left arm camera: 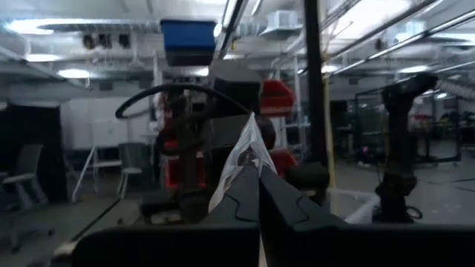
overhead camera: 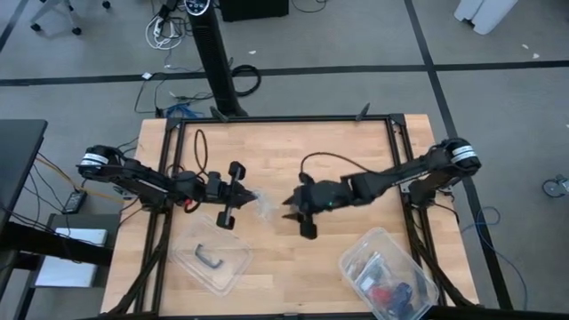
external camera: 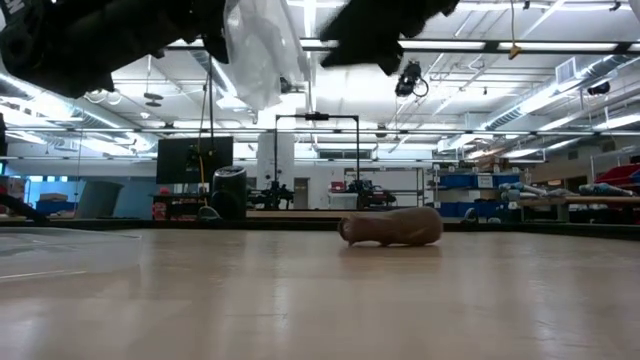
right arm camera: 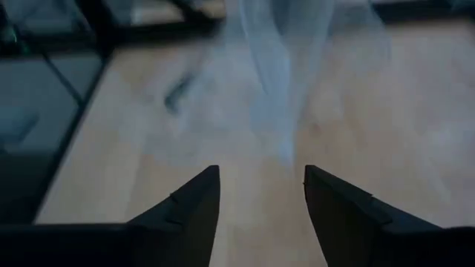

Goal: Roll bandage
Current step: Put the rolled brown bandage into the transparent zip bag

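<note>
**Bandage lies rolled on the desk while the left arm holds a clear bag aloft**

The bandage (external camera: 392, 227) shows only in the low view: a small brown fabric lump, already more roll than strip, resting on the wooden desk (external camera: 300, 300) with nothing touching it. In the overhead view it cannot be picked out; the right arm may cover it.

The left end effector (left arm camera: 259, 174) is clenched on a thin clear plastic bag (overhead camera: 258, 203), which hangs above the desk. The right end effector (right arm camera: 261, 194) hovers beside the bag, fingers apart and holding nothing.

The bandage looks light, soft and springy, so it will probably squash under pressure and loosen if let go. A gentle pinch across the middle of the roll seems the safest hold.

A clear tub and a flat clear lid sit near the front edge.
</note>
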Tool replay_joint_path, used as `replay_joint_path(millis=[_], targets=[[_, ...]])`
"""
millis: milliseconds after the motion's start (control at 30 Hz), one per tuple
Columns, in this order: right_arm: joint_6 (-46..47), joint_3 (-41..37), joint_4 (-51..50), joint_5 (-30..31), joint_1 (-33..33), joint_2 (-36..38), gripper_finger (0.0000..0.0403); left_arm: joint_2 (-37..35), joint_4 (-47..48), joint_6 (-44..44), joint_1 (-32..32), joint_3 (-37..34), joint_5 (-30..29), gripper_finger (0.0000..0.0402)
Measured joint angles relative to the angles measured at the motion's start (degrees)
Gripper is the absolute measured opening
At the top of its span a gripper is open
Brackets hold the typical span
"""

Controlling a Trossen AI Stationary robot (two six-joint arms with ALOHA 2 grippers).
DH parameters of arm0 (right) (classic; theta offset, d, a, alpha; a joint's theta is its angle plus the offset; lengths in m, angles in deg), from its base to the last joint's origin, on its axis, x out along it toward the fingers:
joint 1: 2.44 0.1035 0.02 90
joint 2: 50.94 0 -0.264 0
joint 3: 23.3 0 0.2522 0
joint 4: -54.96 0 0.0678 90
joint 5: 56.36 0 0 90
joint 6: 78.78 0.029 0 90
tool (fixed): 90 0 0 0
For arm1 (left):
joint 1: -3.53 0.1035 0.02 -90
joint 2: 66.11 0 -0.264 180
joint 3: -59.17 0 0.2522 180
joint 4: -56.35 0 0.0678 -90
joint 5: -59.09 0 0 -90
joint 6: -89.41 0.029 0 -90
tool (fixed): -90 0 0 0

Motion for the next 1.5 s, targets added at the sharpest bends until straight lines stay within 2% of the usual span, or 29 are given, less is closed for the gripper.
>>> replay_joint_path(millis=[133, 233, 300, 433, 533, 633, 733, 800, 900, 1033, 1233, 1500], targets=[[-0.92, -1.60, 8.11, 8.06, 1.88, -1.38, 0.0189, 0.00, -0.97, 0.02, 0.00, 0.00, 1.33, 0.0000], [-0.63, -1.59, 9.46, 11.01, 1.84, -1.56, 0.0190, 0.02, -1.32, 0.09, 0.00, 0.04, 1.43, 0.0000], [-0.32, -1.77, 9.27, 10.21, 1.51, -2.10, 0.0190, 0.02, -1.46, 0.56, 0.00, 0.09, 1.39, 0.0000], [-0.33, -1.79, 12.66, 4.92, 1.01, -3.95, 0.0189, 0.04, -1.83, 0.92, 0.00, 0.22, 1.34, 0.0000], [-0.36, -1.69, 14.07, 5.73, 0.88, -4.51, 0.0185, 0.02, -2.04, 1.09, 0.00, 0.44, 1.36, 0.0000], [-1.67, -1.81, 13.46, 8.14, 0.92, -4.63, 0.0140, 0.02, -2.10, 1.09, 0.00, 0.61, 1.34, 0.0000], [-3.56, -1.77, 13.35, 8.33, 1.55, -4.50, 0.0042, -0.19, -2.10, 1.09, 0.00, 0.61, 1.34, 0.0000], [-4.55, -1.75, 12.47, 8.05, 1.90, -4.50, 0.0021, -0.23, -2.08, 1.09, 0.00, 0.61, 1.34, 0.0000], [-4.07, -1.75, 9.08, 8.20, 2.08, -3.06, 0.0020, -0.22, -1.57, 0.68, -0.02, 0.59, 1.34, 0.0000], [-3.25, -1.75, 3.40, 10.59, 2.97, 1.19, 0.0020, -0.24, 3.42, -0.80, -0.02, 0.58, 1.41, 0.0000], [-2.21, -1.69, -4.19, 10.60, 3.37, 8.23, 0.0020, -0.24, 8.85, -3.83, -0.07, 0.52, 2.68, 0.0000], [-2.26, -1.69, -10.99, 9.03, 2.93, 11.49, 0.0020, -0.20, 15.73, -7.34, -0.04, 0.77, 6.47, 0.0000]])
